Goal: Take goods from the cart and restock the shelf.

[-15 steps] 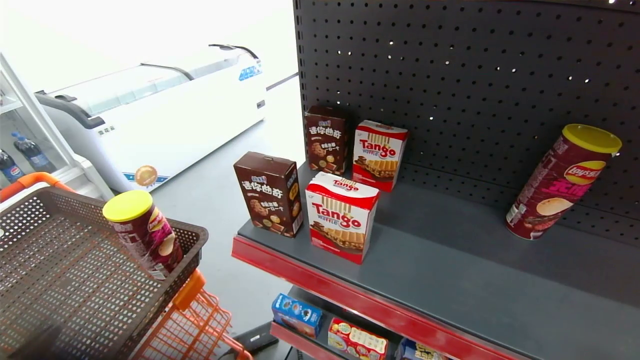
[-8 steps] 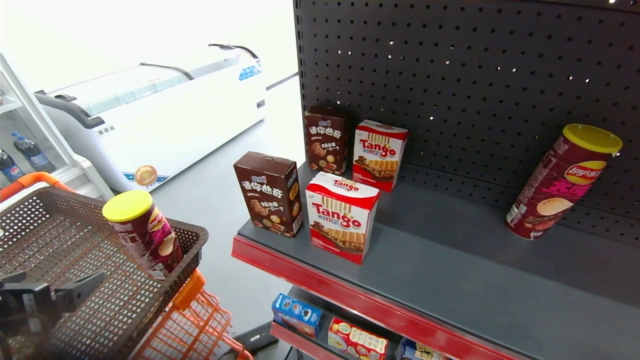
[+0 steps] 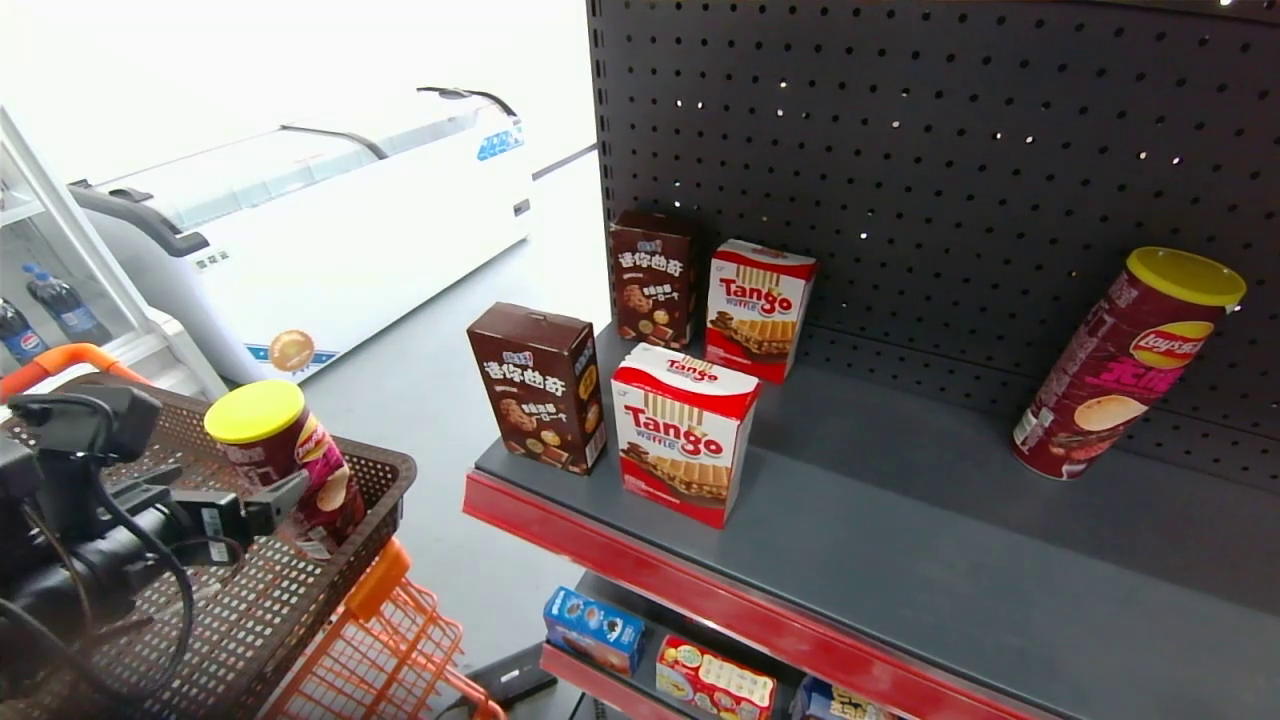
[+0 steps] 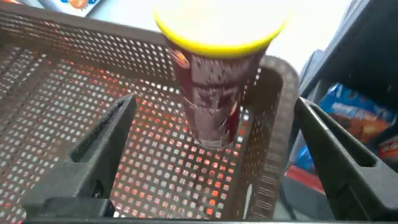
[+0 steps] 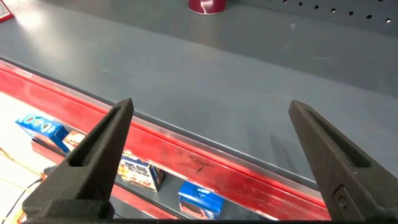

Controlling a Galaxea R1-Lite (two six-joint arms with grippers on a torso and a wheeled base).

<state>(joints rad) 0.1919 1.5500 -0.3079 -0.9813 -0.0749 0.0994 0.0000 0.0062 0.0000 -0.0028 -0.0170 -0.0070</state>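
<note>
A maroon chips can with a yellow lid [image 3: 285,460] stands at the far corner of the brown mesh cart basket [image 3: 120,600]. My left gripper [image 3: 235,490] hangs open just short of it, one finger on each side. In the left wrist view the can [image 4: 214,93] sits ahead, centred between the spread fingers [image 4: 106,149] of the gripper [image 4: 214,109]. A second chips can [image 3: 1125,365] stands near the pegboard on the grey shelf [image 3: 900,540]. My right gripper [image 5: 210,109] is open and empty above the shelf's red front edge [image 5: 186,155].
Two brown cookie boxes [image 3: 540,385] and two red wafer boxes [image 3: 685,430] stand at the shelf's left end. Snack packs [image 3: 600,625] fill the lower shelf. The orange cart frame [image 3: 400,640] sits under the basket. A white chest freezer [image 3: 300,220] stands behind.
My left arm has come into the head view and moved over the basket up to the chips can, fingers open. The goods have not moved.
</note>
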